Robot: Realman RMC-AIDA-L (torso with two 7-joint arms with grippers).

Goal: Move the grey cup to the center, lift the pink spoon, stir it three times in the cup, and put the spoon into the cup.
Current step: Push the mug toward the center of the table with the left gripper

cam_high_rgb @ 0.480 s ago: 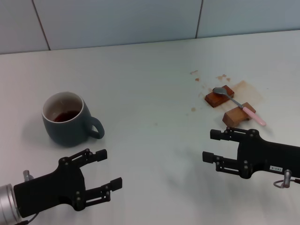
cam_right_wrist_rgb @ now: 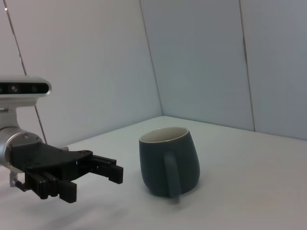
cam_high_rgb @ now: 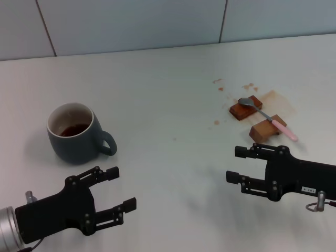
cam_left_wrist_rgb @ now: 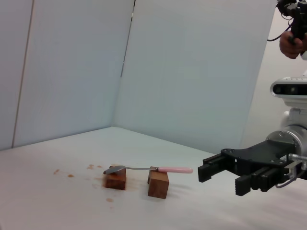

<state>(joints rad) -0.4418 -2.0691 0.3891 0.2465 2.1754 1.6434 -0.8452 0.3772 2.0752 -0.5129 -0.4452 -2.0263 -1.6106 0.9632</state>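
Almost nothing differs from half a second ago: your left gripper's jaws have narrowed a touch, while both grippers hold their place. Both have jaws spread wide, empty. The grey cup (cam_high_rgb: 73, 131) stands upright at your left, beyond the left gripper. The pink spoon (cam_high_rgb: 266, 117) bridges two wooden blocks (cam_high_rgb: 245, 107), amid brown stains (cam_high_rgb: 218, 88), just beyond the right gripper.

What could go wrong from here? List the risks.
1. The grey cup holds dark liquid; the open left tool, beside its handle, may slosh it while sliding the cup to the center.
2. The pink spoon only bridges two wooden blocks; the open right tool could knock it off them.
3. Stains on the table suggest earlier spills.
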